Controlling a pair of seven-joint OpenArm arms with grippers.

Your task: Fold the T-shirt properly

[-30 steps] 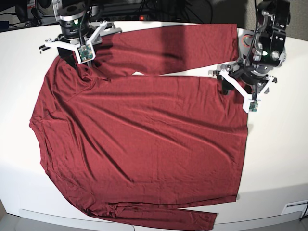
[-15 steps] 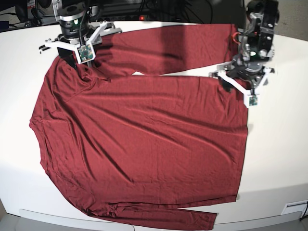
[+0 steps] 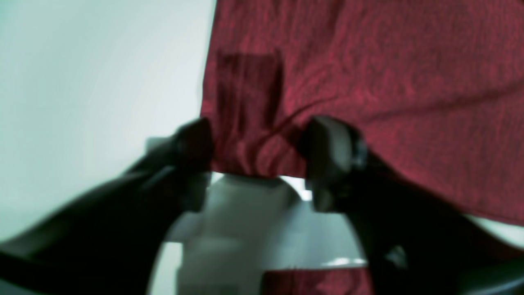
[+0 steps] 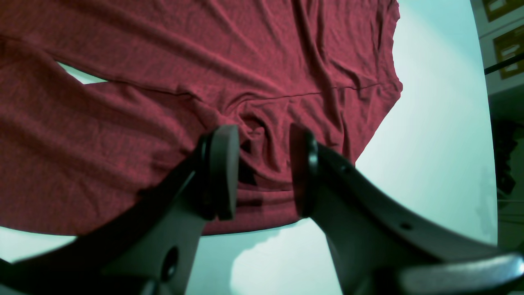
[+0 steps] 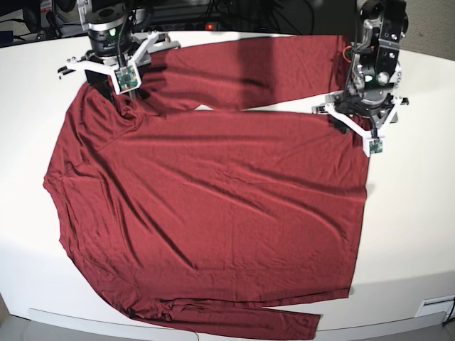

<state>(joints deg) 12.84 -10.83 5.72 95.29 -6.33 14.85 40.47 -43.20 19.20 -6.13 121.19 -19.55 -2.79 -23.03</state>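
Gripping at 1 point, you risk a thin pinch slipping free on lift. The left gripper [image 3: 258,159] straddles a bunched hem corner of the T-shirt [image 5: 206,206], jaws partly apart; whether it holds cloth you cannot tell. The right gripper [image 4: 264,168] has its jaws partly apart with puckered fabric well below the pads; no grip. The shirt lies spread flat across the table [image 5: 412,227], 1 sleeve toward 12 o'clock, 1 toward 6. Count: 1 shirt, 2 grippers.
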